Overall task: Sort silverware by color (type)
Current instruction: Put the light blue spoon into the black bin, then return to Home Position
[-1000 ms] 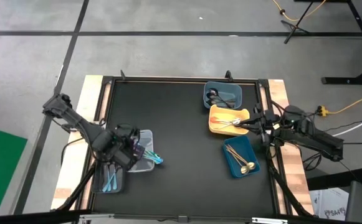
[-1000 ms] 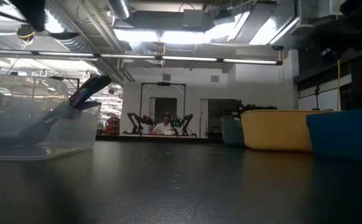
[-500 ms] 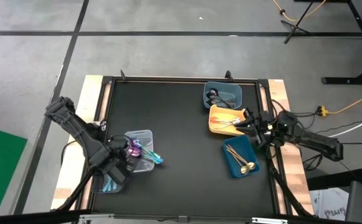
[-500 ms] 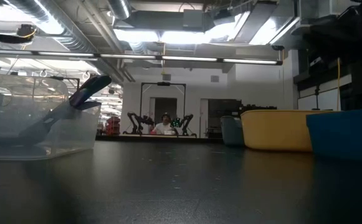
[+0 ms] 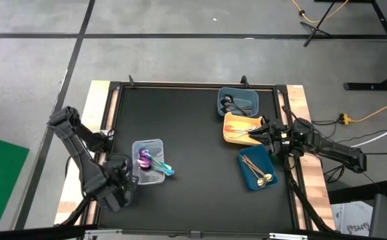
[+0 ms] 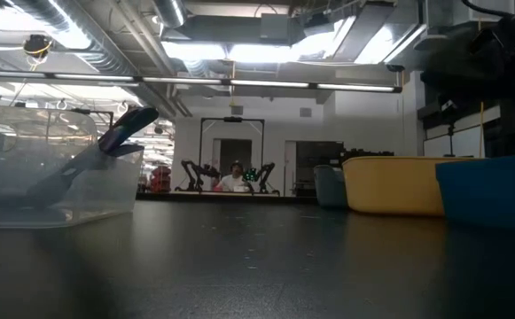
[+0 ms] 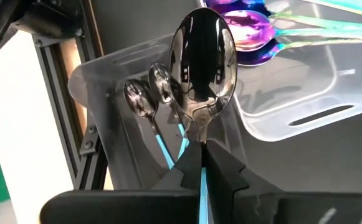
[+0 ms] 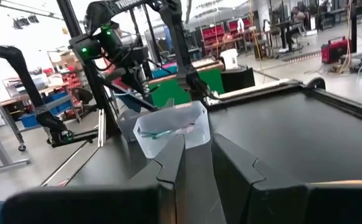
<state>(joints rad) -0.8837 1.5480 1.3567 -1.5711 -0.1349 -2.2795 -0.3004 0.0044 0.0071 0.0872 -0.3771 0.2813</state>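
Note:
My left gripper (image 5: 116, 190) hangs over a clear tray (image 7: 106, 93) at the table's near left, shut on a spoon (image 7: 202, 62) with a silver bowl and a teal-blue handle. Two like spoons (image 7: 146, 99) lie in that tray. Beside it stands a second clear tray (image 5: 146, 160) holding iridescent purple spoons (image 7: 243, 31); a teal one (image 5: 165, 170) sticks out over its rim. My right gripper (image 5: 265, 130) waits open at the table's right, by the yellow tray (image 5: 228, 137), with nothing between its fingers (image 8: 168, 162). My left gripper pinches the spoon's teal-blue handle (image 7: 202, 180) between its two fingers. The fingers come from above, pointing steeply down, and lie along the spoon. The spoon sticks out past the fingertips with its bowl (image 7: 202, 62) lowest, over the tray's two spoons.
On the right stand three trays: a grey-blue one (image 5: 238, 101) with black spoons at the far side, the yellow one with copper-orange spoons, and a blue one (image 5: 256, 168) with gold spoons. The black mat between the two groups lies bare. A wooden border (image 5: 80, 173) runs along the left edge.
My left gripper has carried the spoon from over the tray of purple spoons toward the table's near left corner, sinking a little and rolling its wrist, and now hangs over the tray of teal-handled spoons. It has stayed shut on the spoon.

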